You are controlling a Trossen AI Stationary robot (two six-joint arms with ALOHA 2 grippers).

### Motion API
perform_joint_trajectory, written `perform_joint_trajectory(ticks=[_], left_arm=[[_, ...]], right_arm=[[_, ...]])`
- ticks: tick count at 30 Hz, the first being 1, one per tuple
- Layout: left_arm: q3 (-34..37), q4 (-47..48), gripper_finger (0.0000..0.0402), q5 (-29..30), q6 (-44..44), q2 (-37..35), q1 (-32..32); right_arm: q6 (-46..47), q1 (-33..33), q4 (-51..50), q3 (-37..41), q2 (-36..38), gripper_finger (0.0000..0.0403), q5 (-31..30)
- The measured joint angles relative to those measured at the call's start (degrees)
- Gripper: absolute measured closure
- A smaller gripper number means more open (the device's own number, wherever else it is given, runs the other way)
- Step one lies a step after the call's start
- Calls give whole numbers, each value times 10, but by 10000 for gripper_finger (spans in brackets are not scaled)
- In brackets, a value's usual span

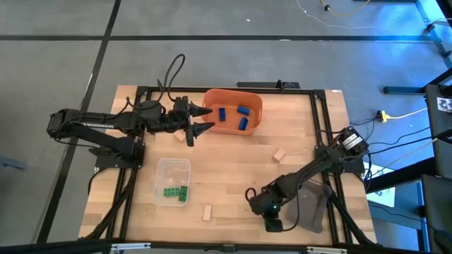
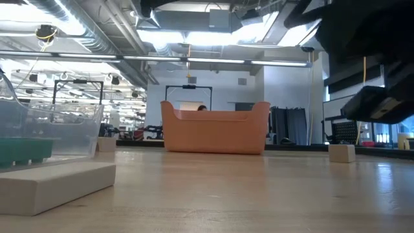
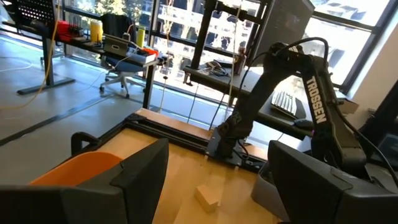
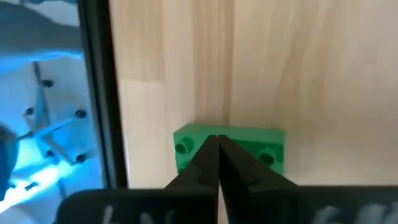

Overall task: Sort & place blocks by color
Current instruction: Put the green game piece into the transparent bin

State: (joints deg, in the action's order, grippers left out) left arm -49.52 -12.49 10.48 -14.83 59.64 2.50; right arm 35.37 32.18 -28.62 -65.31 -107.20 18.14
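**Counter** [image 1: 233, 176]: you work on a rectangular butcher-block slab of pale, smooth wood strips, framed by black rails.

**Orange bin** [image 1: 233, 91]: an opaque, round-cornered plastic tub at the far middle of the counter. It holds three blue blocks [image 1: 244, 111], small studded bricks lying loose and apart.

**Grey tray** [image 1: 316, 209]: a matte, shallow tray at the near right, partly under your right arm.

**Clear tray** [image 1: 173, 169]: a see-through, round-cornered plastic box at the near left. Two green blocks [image 1: 171, 191] lie together against its near wall.

**Left pincer** [image 1: 210, 118]: it hangs just beside the orange bin's left rim. Its two dark, wedge-shaped fingers are spread wide and hold nothing.

**Right pincer** [image 4: 217, 142]: it sits low at the counter's near edge, left of the grey tray. Its fingers are pressed fully together into one point. That point meets the near face of a third green block [image 4: 264, 149], which lies flat on the wood by the black rail. None of the brick is pinched.

**Tan blocks**: three pale, plain-sided bricks lie well apart on bare wood. One lies right of centre [image 1: 280, 154], one near the front edge [image 1: 207, 212], and one below the left pincer [image 1: 179, 135].
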Motion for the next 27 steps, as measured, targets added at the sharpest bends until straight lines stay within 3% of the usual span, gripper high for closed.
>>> perform_joint_trajectory(ticks=[9,20,27], left_arm=[[0,0,134,6,0,0,0],[0,0,134,10,0,0,0],[0,0,134,10,0,0,0]], right_arm=[[-77,-23,0,-1,2,402,-89],[-220,-124,-12,-30,-2,403,-186],[-224,-172,-77,-99,-1,403,-195]])
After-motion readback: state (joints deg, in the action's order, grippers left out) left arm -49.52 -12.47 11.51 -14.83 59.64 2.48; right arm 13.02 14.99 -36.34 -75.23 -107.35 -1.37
